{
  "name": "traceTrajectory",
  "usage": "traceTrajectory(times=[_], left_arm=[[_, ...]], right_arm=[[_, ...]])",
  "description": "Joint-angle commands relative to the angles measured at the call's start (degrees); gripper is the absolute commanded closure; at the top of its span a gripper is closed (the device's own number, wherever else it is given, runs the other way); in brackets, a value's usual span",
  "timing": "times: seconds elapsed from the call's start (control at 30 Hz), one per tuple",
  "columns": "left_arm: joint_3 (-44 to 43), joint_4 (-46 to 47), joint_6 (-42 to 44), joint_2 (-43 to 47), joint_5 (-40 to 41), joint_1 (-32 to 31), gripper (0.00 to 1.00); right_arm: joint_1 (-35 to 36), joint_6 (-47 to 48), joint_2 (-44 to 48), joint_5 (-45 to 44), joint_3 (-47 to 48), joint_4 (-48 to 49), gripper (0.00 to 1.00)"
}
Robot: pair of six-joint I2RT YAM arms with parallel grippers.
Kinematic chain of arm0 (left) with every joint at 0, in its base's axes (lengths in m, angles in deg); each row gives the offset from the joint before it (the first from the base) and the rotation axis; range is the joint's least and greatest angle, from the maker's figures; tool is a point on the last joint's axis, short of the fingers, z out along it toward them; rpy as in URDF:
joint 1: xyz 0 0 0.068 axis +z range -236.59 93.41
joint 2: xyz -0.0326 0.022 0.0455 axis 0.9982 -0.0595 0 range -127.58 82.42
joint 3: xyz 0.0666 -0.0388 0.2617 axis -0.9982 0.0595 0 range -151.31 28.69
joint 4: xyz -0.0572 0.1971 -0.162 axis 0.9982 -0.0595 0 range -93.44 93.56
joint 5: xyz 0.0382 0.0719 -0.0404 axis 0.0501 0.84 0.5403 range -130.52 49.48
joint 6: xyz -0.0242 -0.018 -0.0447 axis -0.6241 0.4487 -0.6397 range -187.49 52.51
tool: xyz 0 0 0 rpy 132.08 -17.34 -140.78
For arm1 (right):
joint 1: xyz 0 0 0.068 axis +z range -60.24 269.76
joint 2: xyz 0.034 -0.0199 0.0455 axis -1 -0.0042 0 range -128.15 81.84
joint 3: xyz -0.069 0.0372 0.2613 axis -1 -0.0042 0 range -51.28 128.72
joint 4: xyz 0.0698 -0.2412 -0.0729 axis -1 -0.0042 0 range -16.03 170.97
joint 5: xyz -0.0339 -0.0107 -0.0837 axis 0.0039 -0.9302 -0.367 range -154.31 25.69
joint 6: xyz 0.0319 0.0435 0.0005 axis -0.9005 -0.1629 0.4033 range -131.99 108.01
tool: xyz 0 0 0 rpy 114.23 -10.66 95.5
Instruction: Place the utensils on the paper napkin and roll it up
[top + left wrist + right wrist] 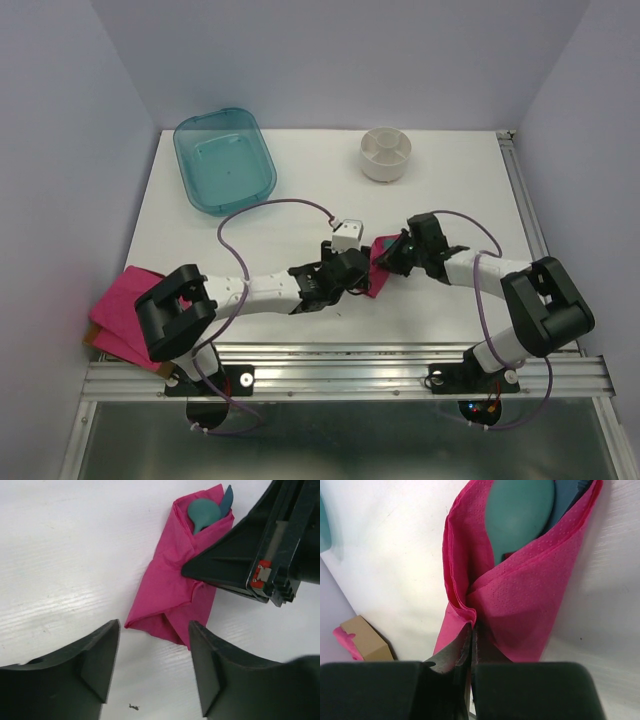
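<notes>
White table (pixel 300 195): rolled paper napkin (pixel 167 592) lies between left tool (pixel 154 630) and right tool (pixel 471 635); teal tray (pixel 224 160) and white cup (pixel 386 154) beyond both; pink napkin pile (pixel 118 305) outboard of left tool.

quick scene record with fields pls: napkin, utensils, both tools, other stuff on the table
paper napkin: folded around the utensils, lying on the white table
utensils: teal, heads poking out of one end of the wrap
right tool: shut, pinching a fold of the napkin
left tool: open, fingers flanking the wrap's other end
teal tray: far left
white round container: far, right of centre
pink napkin pile: left edge, near the left arm
</notes>
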Motion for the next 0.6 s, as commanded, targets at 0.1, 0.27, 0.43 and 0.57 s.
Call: traceTrajectory(times=[0.1, 0.27, 0.43, 0.57], left_arm=[[-3.5, -0.8, 0.8, 0.7, 0.5, -3.7, 0.44], [-5.7, 2.8, 2.7, -3.1, -1.7, -5.2, 0.46], [-7.4, 4.2, 6.9, -5.8, -2.4, -5.1, 0.46], [-8.0, 5.1, 7.3, -7.7, -3.3, -4.9, 0.46]], right_arm=[[-0.4, 0.3, 0.3, -1.8, 3.8, 1.0, 0.99], [-0.4, 0.5, 0.3, -1.9, 4.4, 0.5, 0.99], [-0.4, 0.5, 0.8, -1.9, 4.4, 0.1, 0.99], [-0.4, 0.6, 1.0, -2.0, 4.6, -0.2, 0.99]])
